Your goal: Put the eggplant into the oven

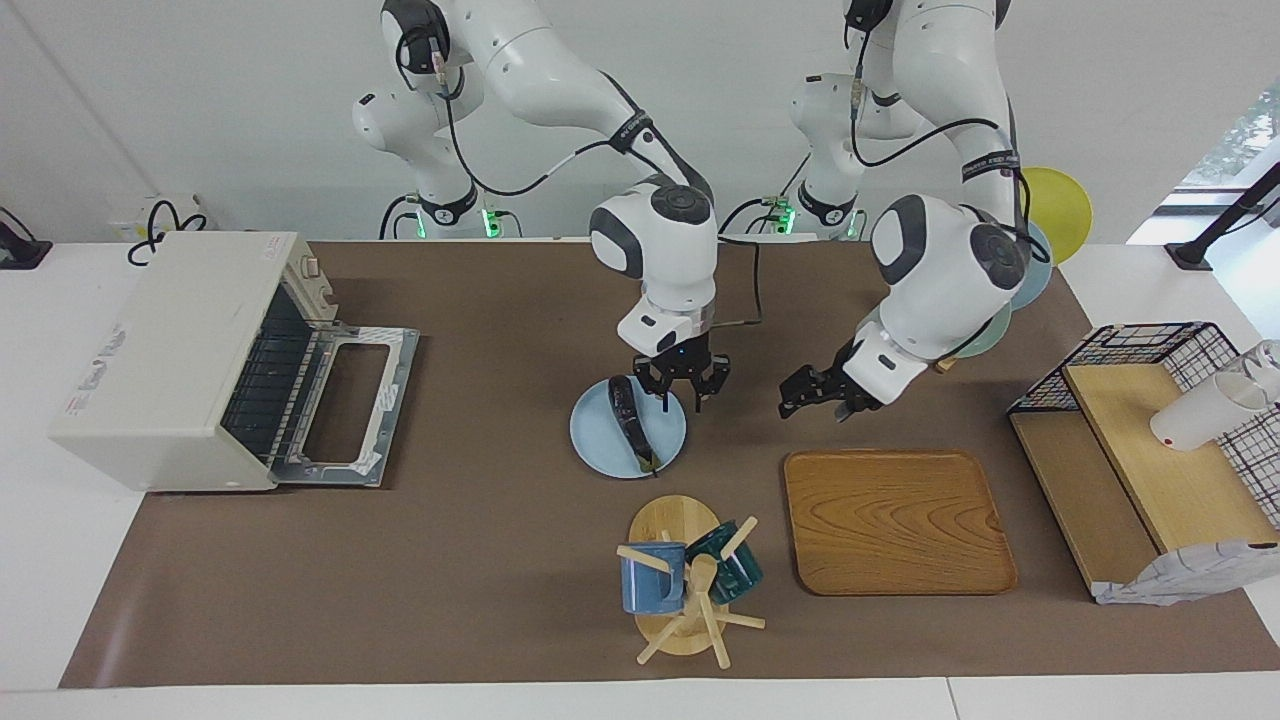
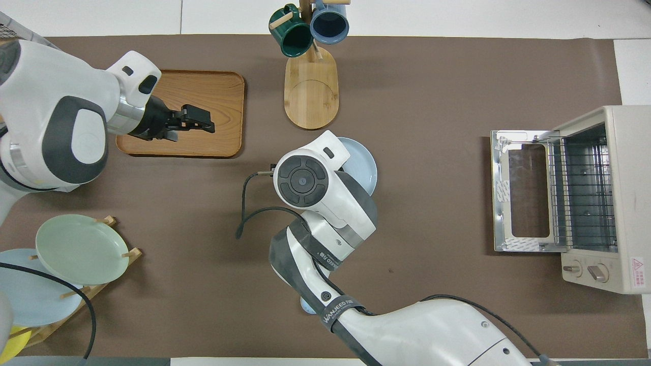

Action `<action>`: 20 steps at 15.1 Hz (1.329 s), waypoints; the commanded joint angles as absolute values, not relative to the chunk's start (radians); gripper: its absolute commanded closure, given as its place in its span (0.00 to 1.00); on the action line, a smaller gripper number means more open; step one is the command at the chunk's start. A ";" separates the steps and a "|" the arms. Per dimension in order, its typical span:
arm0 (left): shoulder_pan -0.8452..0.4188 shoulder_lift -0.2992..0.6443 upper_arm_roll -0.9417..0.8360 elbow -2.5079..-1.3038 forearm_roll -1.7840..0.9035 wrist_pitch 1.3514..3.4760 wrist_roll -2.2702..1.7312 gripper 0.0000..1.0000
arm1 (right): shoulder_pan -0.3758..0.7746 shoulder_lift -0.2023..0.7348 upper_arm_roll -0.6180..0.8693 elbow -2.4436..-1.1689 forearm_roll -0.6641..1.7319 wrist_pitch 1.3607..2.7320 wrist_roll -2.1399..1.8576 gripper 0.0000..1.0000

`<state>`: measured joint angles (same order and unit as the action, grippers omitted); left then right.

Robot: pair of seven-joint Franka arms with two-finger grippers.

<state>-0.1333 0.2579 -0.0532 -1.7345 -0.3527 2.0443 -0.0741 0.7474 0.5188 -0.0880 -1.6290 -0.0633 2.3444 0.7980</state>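
Note:
The dark purple eggplant [image 1: 630, 418] lies on a light blue plate [image 1: 600, 432] in the middle of the table. My right gripper [image 1: 682, 392] is half open, closing and empty, low over the plate's edge nearest the robots, just beside the eggplant. In the overhead view the right hand hides the eggplant and only the plate's rim [image 2: 367, 170] shows. The cream oven [image 1: 165, 360] stands at the right arm's end of the table, its door [image 1: 350, 405] folded down flat and its wire rack [image 2: 582, 198] in view. My left gripper [image 1: 808, 393] is moving, raised over the wooden tray [image 2: 213, 96].
A wooden mug stand [image 1: 685, 585] with a blue and a green mug stands farther from the robots than the plate. The wooden tray [image 1: 895, 520] lies beside it. A wire basket shelf [image 1: 1150, 440] with a white cup stands at the left arm's end. A plate rack [image 2: 76, 254] stands near the left arm's base.

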 commanded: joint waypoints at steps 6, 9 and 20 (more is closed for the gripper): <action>0.003 0.207 -0.052 -1.712 -0.362 2.037 -0.040 0.00 | 0.747 0.474 -0.068 -1.784 -0.066 2.479 0.793 0.55; 0.014 0.201 -0.051 -1.707 -0.361 2.033 -0.040 0.12 | 0.747 0.468 -0.066 -1.805 -0.066 2.494 0.793 0.58; 0.011 0.209 -0.057 -1.649 -0.103 1.936 -0.018 1.00 | 0.741 0.463 -0.069 -1.682 -0.147 2.213 0.710 1.00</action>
